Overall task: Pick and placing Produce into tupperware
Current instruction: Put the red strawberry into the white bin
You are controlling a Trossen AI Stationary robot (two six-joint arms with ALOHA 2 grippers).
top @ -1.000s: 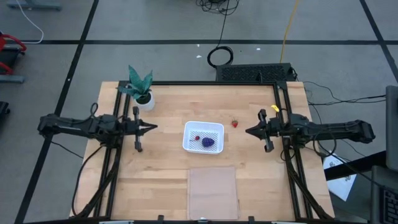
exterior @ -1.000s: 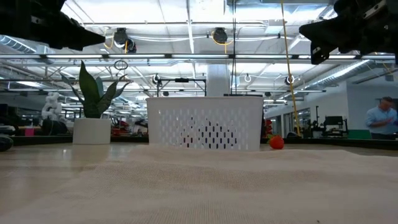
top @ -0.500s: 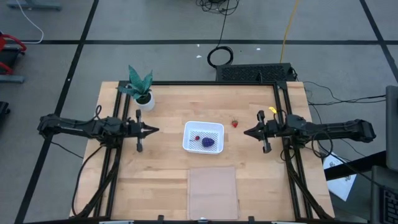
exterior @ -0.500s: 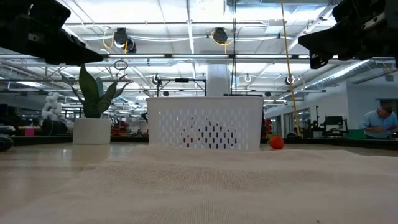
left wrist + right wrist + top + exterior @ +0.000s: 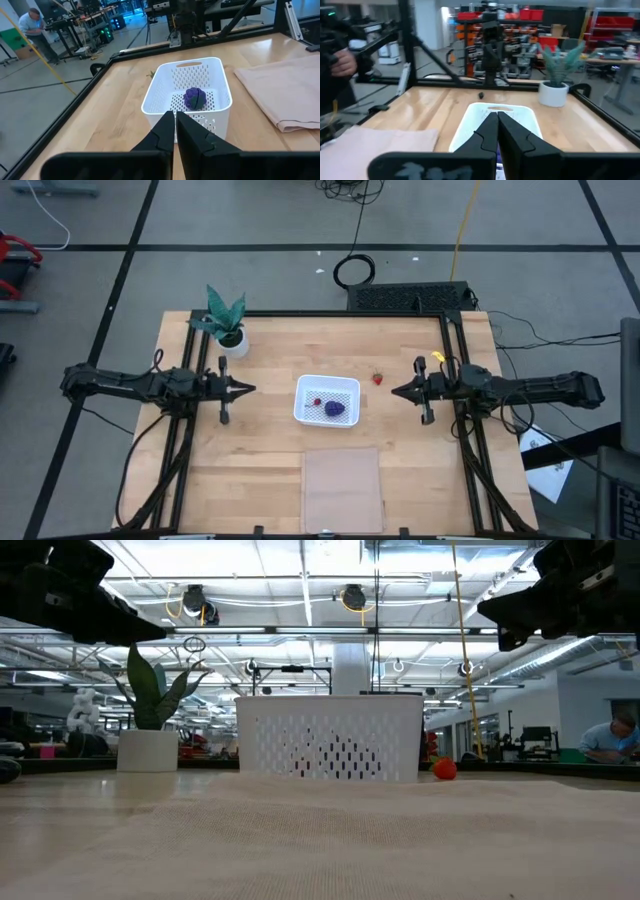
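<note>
The white tupperware (image 5: 327, 401) stands mid-table with a purple lumpy cluster (image 5: 334, 409) and a small red piece (image 5: 318, 402) lying in it. One red strawberry piece (image 5: 378, 379) lies on the wood just beyond the tupperware's far right corner, also seen in the low view (image 5: 445, 769). My left gripper (image 5: 250, 389) hovers shut to the tupperware's left, pointing at it (image 5: 175, 120). My right gripper (image 5: 393, 392) hovers shut to its right, also pointing at it (image 5: 497, 121). Both are above the table, and neither holds anything.
A potted green plant (image 5: 227, 320) stands at the table's far left. A flat pinkish-beige cloth (image 5: 342, 488) lies near the front edge, in front of the tupperware. Black frame rails (image 5: 172, 450) run along both sides of the table. People show in the room beyond.
My left gripper has come down a little, still level and pointing at the tupperware. The produce and the tupperware have stayed where they were.
</note>
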